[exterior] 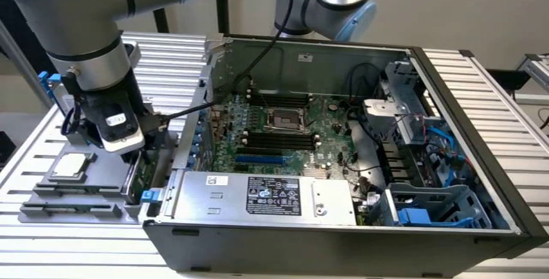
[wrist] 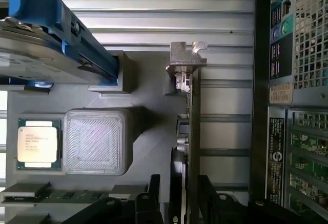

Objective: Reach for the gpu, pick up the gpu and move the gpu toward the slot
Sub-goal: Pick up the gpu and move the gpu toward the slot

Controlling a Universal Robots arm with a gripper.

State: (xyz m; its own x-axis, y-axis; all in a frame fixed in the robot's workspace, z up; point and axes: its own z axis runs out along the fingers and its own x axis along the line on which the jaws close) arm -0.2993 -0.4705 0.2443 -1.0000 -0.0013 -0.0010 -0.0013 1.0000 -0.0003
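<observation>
Wrist view gave me the gpu [wrist: 193, 131] edge-on, standing upright on its long edge in the gray holder [wrist: 148, 131], silver bracket [wrist: 185, 56] at the far end. It sat just beside the outer wall of the computer case [wrist: 287, 106], not in it. Right, so the card was not lifted; it was seated in its cradle.

The claw [wrist: 180, 185] was down over the near end of the card, jaws wide, one black finger [wrist: 155, 193] on the side away from the case and the other on the case side. I could see a sliver of gray holder between the outer finger and the card, so I judged it not clamped.

By my reading the reach was about done; the grasp, the lift and the carry to the slot [exterior: 260, 161] inside the case all remained.

In the exterior view the claw [exterior: 137, 157] hung low over the holder, outside the case, at the wall nearest the motherboard. Farther from the case lay the processor chip [wrist: 37, 143] and the hard drive [wrist: 46, 44], both apart from the claw.
</observation>
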